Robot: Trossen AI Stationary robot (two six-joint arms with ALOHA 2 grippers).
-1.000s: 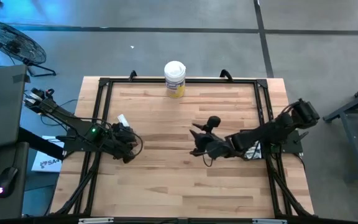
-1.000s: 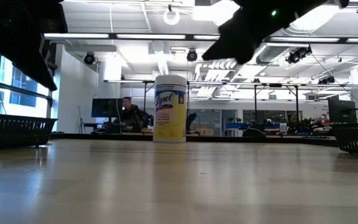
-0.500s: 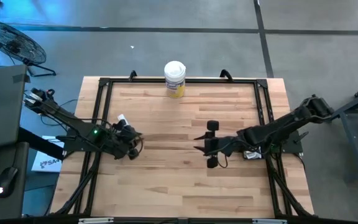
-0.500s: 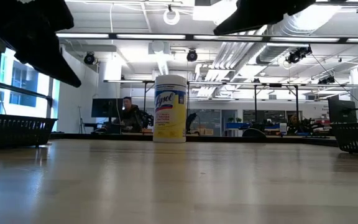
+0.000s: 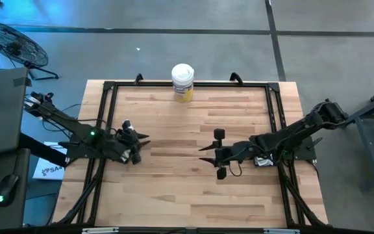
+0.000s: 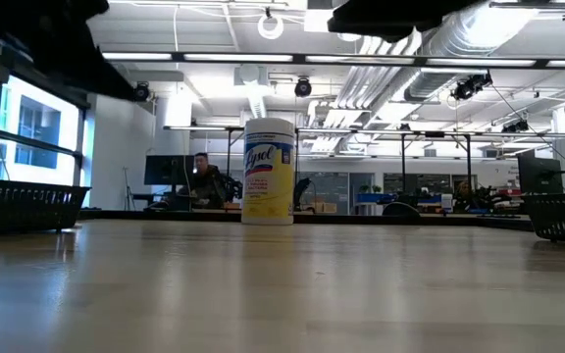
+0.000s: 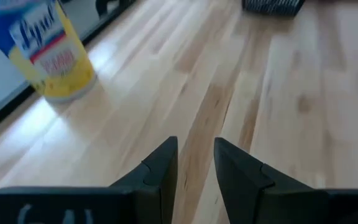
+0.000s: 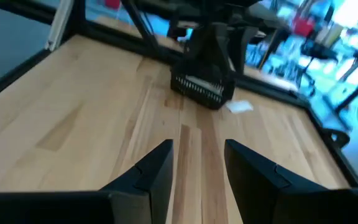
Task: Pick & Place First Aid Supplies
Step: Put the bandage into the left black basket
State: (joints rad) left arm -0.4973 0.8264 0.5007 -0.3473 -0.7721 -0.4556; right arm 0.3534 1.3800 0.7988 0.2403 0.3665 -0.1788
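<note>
**Desk:** What is nearest the lens?

**Photographer:** In its own wrist view, the right gripper [image 8: 197, 146], above the middle of the table [image 5: 174, 188]. Its fingers are parted, with bare wood between them and nothing held. The left gripper [image 7: 194, 146] hangs over the table's left side, its fingers a narrow slot apart and also empty.

**Desk:** And the supplies?

**Photographer:** One pale packet [image 8: 240, 107] lies flat on the wood, just beside a dark basket [image 8: 202, 91] at the table's left edge. From above, it shows as a white fleck close behind the left gripper, on the far side of it.

**Desk:** Which arm is better placed?

**Photographer:** The left is much nearer, but its fingers point toward the table's centre and away from the packet, so it would likely have to swing back. The right gripper faces the packet almost head-on but is well apart from it, across the boards. I cannot make out the packet's long axis, so finger alignment is a guess for now.

**Desk:** Anything beyond?

**Photographer:** A second basket [image 7: 272, 6] stands at the right edge. I cannot make out what is in it. At the far edge stands the yellow-labelled canister [image 5: 182, 82], upright and clear of both arms.
</note>
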